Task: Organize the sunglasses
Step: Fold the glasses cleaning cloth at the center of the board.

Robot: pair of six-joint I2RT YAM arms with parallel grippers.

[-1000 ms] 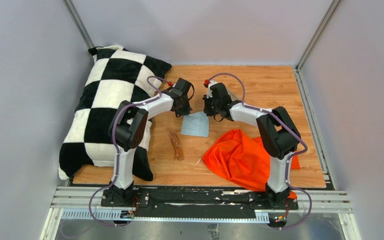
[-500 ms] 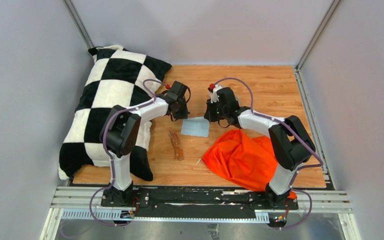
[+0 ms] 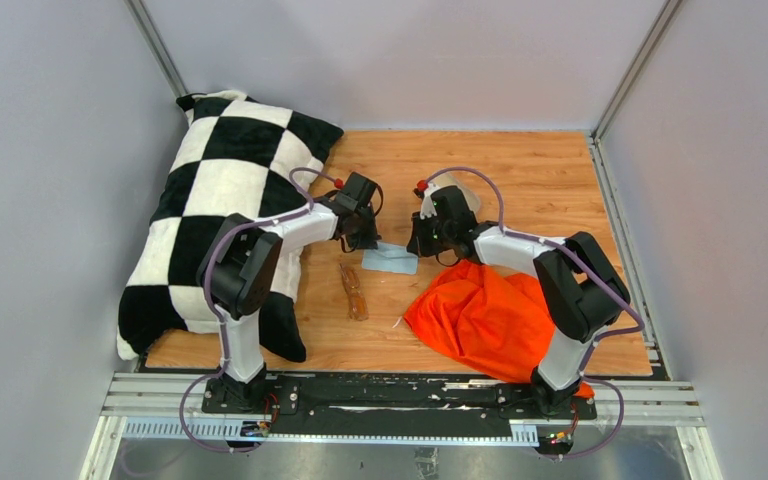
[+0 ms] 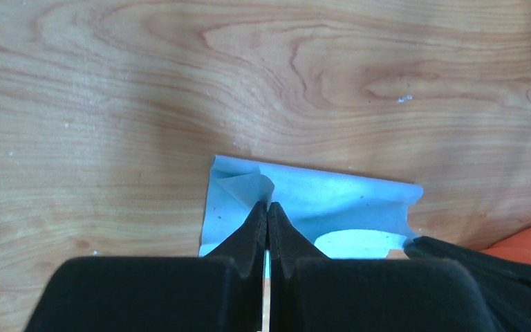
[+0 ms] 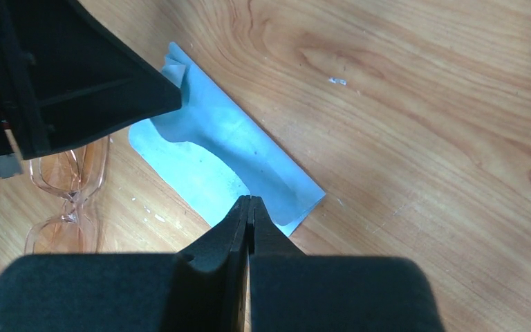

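Observation:
The sunglasses (image 3: 353,291) lie folded on the wooden table, amber and translucent, just near-left of the light blue cloth (image 3: 390,260). They also show at the left edge of the right wrist view (image 5: 68,190). My left gripper (image 3: 368,243) is shut, pinching the cloth's left corner (image 4: 267,205). My right gripper (image 3: 417,250) is shut on the cloth's right edge (image 5: 249,199). The cloth (image 4: 332,197) is partly doubled over between the two grippers. Neither gripper touches the sunglasses.
A black-and-white checked pillow (image 3: 220,210) fills the left side of the table. A crumpled orange cloth (image 3: 480,310) lies near the right arm, close to the blue cloth. Bare wood (image 3: 520,170) shows at the back right.
Both grippers have moved toward the near edge, drawing the blue cloth's far edge with them. The cloth now looks shorter and folded. The sunglasses have not moved.

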